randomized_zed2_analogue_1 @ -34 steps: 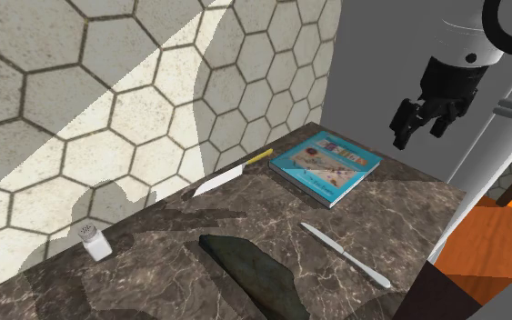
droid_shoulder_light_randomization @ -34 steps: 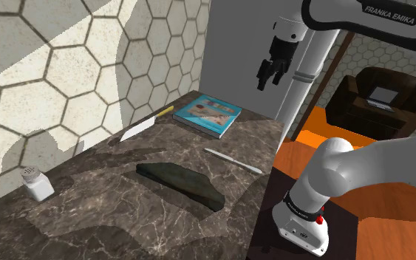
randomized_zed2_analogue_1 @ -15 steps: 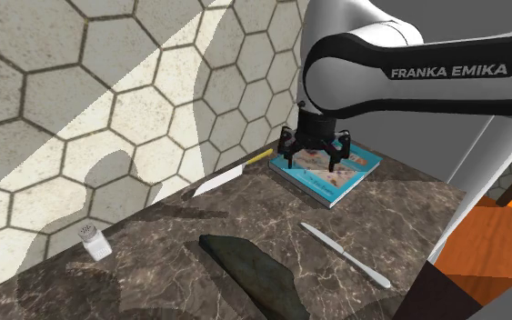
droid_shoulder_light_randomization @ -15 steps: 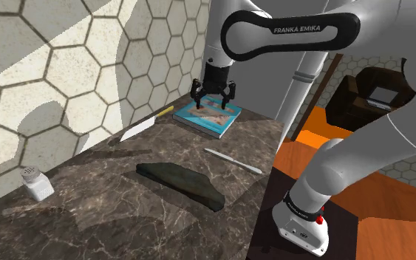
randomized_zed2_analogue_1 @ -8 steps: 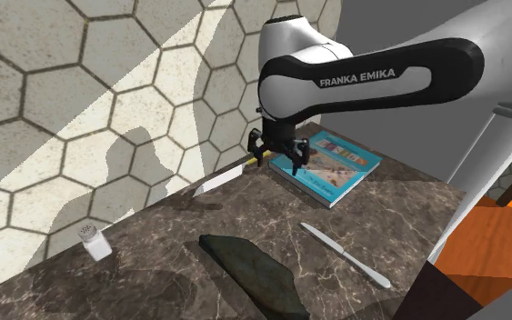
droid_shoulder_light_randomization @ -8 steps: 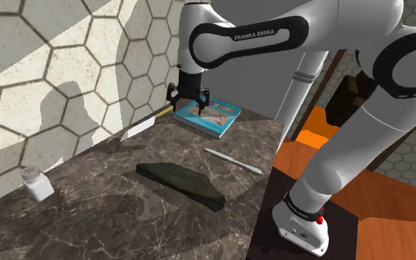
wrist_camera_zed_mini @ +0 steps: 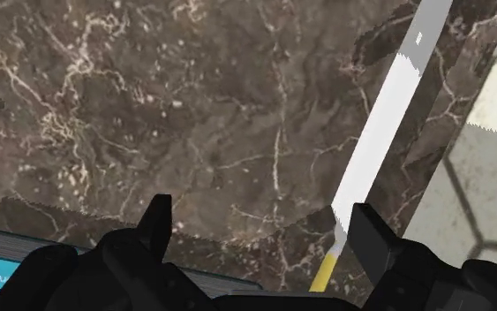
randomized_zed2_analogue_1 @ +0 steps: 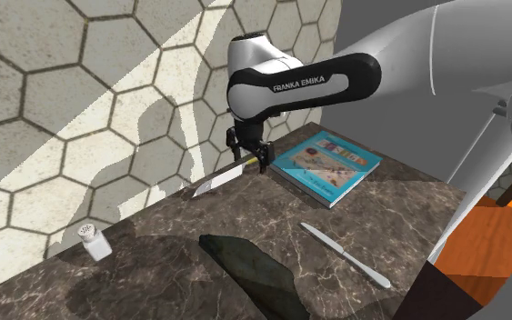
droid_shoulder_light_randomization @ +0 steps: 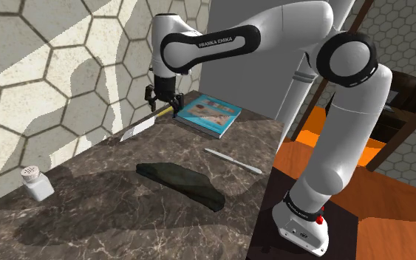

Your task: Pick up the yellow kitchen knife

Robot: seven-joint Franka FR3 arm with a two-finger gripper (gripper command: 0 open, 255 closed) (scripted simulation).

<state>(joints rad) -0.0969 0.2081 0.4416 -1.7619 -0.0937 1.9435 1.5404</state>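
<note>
The yellow-handled kitchen knife (droid_shoulder_light_randomization: 141, 127) (randomized_zed2_analogue_1: 222, 177) (wrist_camera_zed_mini: 387, 124) lies flat on the dark marble counter (droid_shoulder_light_randomization: 110, 214), just beside the blue book (droid_shoulder_light_randomization: 208, 114) (randomized_zed2_analogue_1: 325, 165). Its handle end is nearest the book, and its white blade points away from it along the hexagon-tiled wall (droid_shoulder_light_randomization: 51, 66). The black gripper (droid_shoulder_light_randomization: 163, 103) (randomized_zed2_analogue_1: 248, 153) (wrist_camera_zed_mini: 264, 221) hangs over that handle just off the book's edge. Its fingers are spread wide, with the handle between them and neither clasping it. A slim table knife (droid_shoulder_light_randomization: 232, 160) and a dark slab (droid_shoulder_light_randomization: 180, 183) lie farther from the book, and a salt shaker (droid_shoulder_light_randomization: 35, 182) stands well apart from it.
</note>
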